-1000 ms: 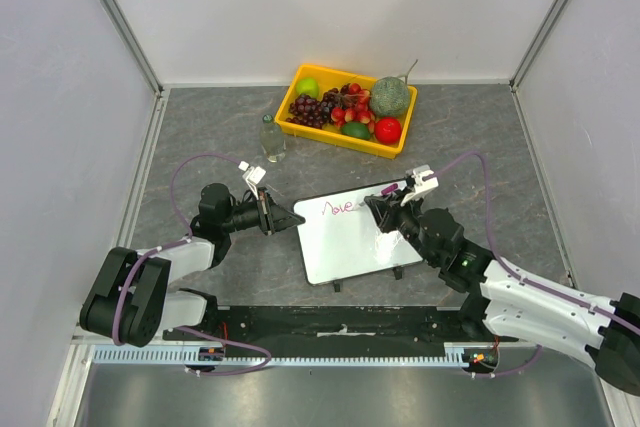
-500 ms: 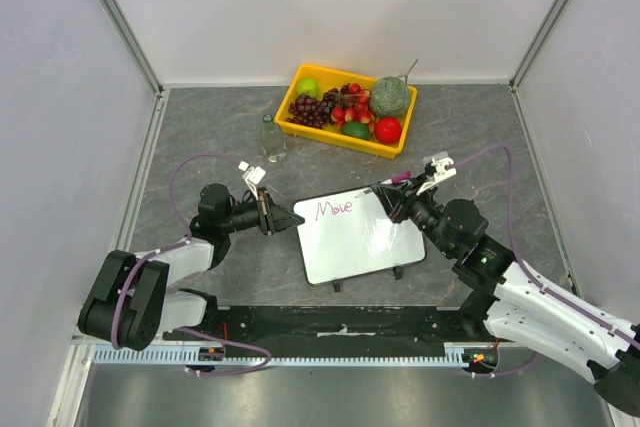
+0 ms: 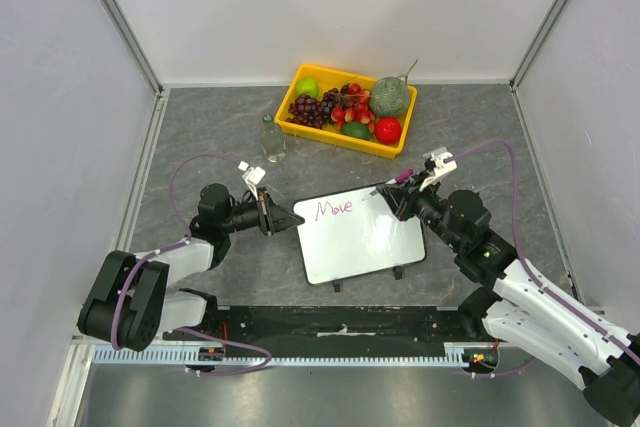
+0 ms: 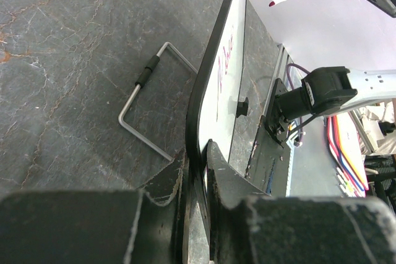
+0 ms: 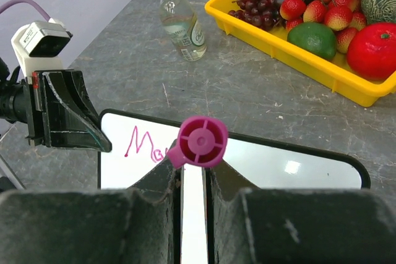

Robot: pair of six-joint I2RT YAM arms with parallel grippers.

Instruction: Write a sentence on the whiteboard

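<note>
The whiteboard [image 3: 365, 242] lies propped in the middle of the table, with its black rim edge-on in the left wrist view [image 4: 215, 85]. A magenta word of the sentence [image 3: 335, 209] runs along its upper left part [image 5: 141, 143]. My left gripper [image 3: 292, 218] is shut on the board's left edge [image 4: 197, 159]. My right gripper [image 3: 400, 194] is shut on a magenta marker [image 5: 202, 141] above the board's far right corner. The marker tip [image 4: 272, 3] hangs clear of the white surface.
A yellow tray [image 3: 300, 74] of fruit stands at the back, with a small clear bottle [image 3: 271, 137] just left of it. A bent wire stand [image 4: 148, 106] lies on the grey table under the board. Grey walls close in both sides.
My right gripper has lifted the marker a little, with hardly any move sideways. The magenta word is now uncovered. The left gripper has kept its hold.
</note>
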